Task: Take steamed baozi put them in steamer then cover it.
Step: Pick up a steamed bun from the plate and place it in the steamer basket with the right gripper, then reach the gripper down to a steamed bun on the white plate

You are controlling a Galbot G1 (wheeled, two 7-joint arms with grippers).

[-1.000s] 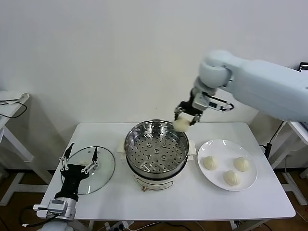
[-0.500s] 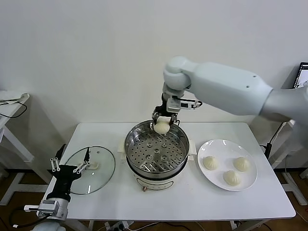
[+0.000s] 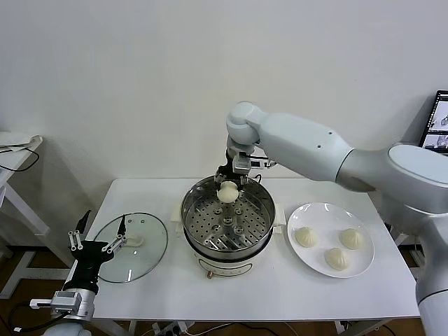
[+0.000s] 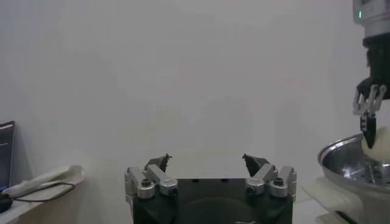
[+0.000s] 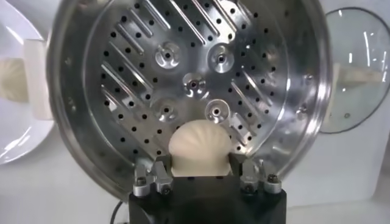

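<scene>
**Fig. — First bun held over the far side of the steamer tray**

Left to right. My left gripper (image 3: 96, 238) hangs idle off the bench's left edge, fingers spread wide and holding nothing, as its wrist view confirms (image 4: 207, 163). Just beside it, on the white bench (image 3: 280, 294), lies the round glass lid with a white handle (image 3: 131, 246). At centre stands the large shiny stainless-steel steamer (image 3: 228, 220) on its cream-white base, its perforated tray bare.

My right gripper (image 3: 229, 183) reaches in over the steamer's far rim, fingers pinching one small cream-white pleated baozi (image 3: 228, 190) from either side; the right wrist view shows the bun (image 5: 199, 149) seated between the fingers, with the tray's holes directly beyond it. The relation that matters: the bun sits above the far part of the tray, inside the rim's outline. I cannot tell whether it touches the tray. I judge the coming move to be a short descent and release; the bun is round, so no axis needs aligning.

At right, a flat white plate (image 3: 357, 267) carries the three remaining baozi (image 3: 305, 236), well apart from the steamer.
</scene>
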